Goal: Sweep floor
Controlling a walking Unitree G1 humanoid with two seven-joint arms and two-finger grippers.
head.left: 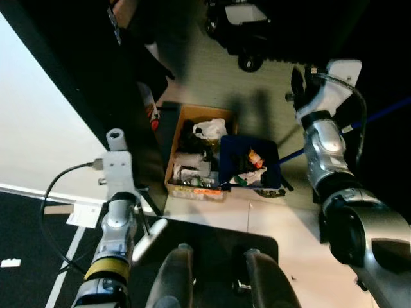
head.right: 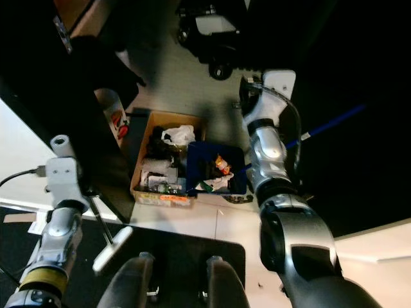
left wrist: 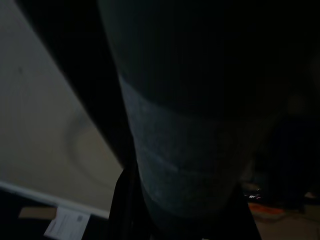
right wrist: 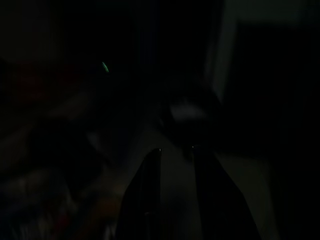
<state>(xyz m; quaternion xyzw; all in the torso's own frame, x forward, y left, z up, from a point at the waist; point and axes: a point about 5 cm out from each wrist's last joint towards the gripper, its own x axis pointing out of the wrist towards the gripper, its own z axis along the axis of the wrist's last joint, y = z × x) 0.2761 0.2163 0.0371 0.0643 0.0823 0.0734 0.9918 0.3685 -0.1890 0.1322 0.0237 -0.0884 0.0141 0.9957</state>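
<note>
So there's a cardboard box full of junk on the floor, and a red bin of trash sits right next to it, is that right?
Not quite. The bin beside the cardboard box is dark blue, not red; the left eye view shows it. The rest holds: the box is full of junk, and the bin of trash sits right next to it on the floor.

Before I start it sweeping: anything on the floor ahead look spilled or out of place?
Nothing looks spilled. A cardboard box and a blue bin sit side by side on the floor, both heaped with rubbish. A small scrap lies on the floor by the bin's near edge.
</note>
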